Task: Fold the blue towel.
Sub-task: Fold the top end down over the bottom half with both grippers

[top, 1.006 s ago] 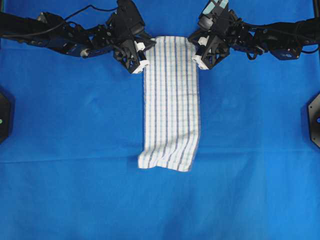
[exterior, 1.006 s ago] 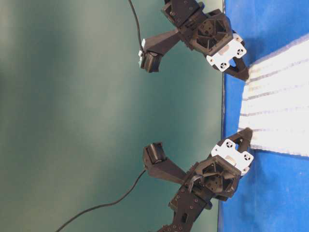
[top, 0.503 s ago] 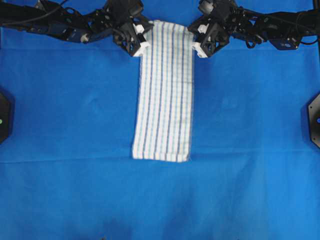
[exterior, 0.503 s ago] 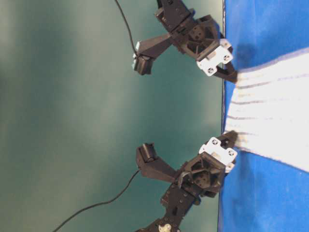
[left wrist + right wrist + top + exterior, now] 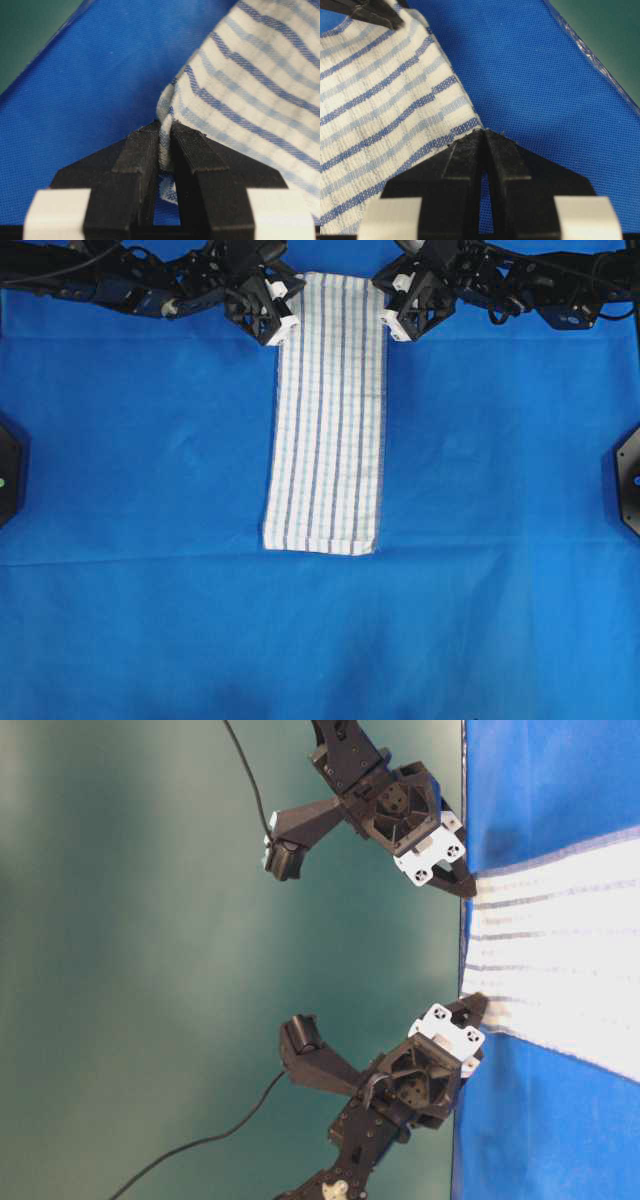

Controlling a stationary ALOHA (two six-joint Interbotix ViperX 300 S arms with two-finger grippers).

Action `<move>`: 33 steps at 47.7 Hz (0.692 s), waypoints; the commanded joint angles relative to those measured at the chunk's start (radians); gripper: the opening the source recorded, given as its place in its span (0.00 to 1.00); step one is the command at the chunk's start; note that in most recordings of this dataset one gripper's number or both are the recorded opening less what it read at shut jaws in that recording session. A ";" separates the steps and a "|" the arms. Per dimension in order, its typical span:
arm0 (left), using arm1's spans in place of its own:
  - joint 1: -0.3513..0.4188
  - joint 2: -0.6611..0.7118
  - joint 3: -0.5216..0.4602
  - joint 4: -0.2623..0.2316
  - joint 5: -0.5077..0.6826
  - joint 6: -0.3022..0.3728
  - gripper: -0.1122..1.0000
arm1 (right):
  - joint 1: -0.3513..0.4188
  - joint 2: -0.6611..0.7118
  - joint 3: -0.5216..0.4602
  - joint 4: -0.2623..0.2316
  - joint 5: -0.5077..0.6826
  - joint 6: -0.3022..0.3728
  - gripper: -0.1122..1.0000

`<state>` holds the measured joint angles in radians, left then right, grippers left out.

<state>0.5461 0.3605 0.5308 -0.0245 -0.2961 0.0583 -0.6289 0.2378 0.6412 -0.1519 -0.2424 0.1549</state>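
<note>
Blue-striped white towel point(image 5: 328, 415) is what both grippers hold, one at each of its two far corners. It lies as a long narrow strip on the plain blue covering of the tabletop point(image 5: 150, 490), running from the jaws out toward the middle of the covering, where its free end is folded under with a neat hemmed edge. The strip looks flat and smooth along its length, slightly wider at the free end than between the two grippers.

Left gripper point(image 5: 276, 325) has its jaws pressed narrow on the towel's corner; in the left wrist view the cloth is pinched between the two black fingers point(image 5: 142, 165), bunched into a small fold that runs down the slit between them. Right gripper point(image 5: 392, 322) is likewise closed tight on the opposite corner; in the right wrist view the hemmed edge of the towel meets the tips of the fingers point(image 5: 507, 160), which stand nearly together with only a thin gap lower down.

In the table-level view both grippers sit at the edge of the blue covering, with the towel stretched between them and its held end slightly raised from the covering. Each arm reaches in from its own side, well apart from the other.
</note>
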 commanded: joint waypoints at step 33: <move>-0.267 -0.322 0.241 -0.002 0.035 -0.020 0.15 | 0.313 -0.311 0.190 0.086 0.006 0.018 0.13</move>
<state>0.3114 0.0920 0.7593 -0.0230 -0.2577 0.0399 -0.3605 -0.0368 0.8268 -0.0844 -0.2332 0.1733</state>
